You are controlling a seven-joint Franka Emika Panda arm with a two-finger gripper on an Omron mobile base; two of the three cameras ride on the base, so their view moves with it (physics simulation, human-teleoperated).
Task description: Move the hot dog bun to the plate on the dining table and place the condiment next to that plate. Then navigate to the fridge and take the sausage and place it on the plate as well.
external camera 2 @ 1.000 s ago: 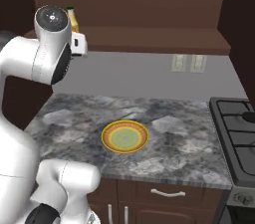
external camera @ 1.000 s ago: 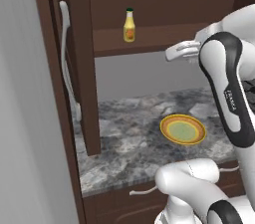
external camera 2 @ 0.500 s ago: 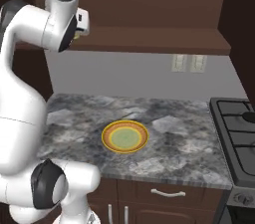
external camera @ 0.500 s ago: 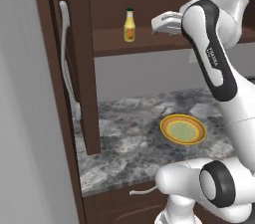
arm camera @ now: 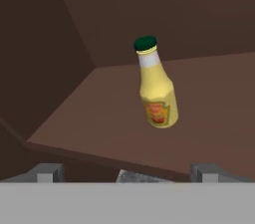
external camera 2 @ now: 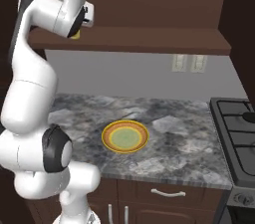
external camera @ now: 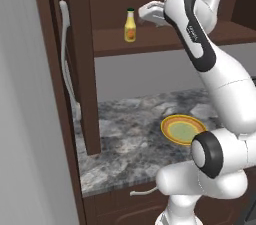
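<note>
Hand (external camera: 146,11) was wide open and empty, just beside the mustard bottle (external camera: 130,25) standing on the shelf (external camera: 165,39). Come in crooked and it'd probably knock it over.

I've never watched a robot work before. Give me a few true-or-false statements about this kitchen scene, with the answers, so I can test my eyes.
1. The condiment bottle stands on the wooden shelf. True.
2. The bottle's cap is red. False: it is dark green.
3. The hand already grips the bottle. False: it is open and beside the bottle, apart from it.
4. A yellow plate lies on the stone counter. True.
5. A bun sits on that plate. False: the plate is bare.
</note>
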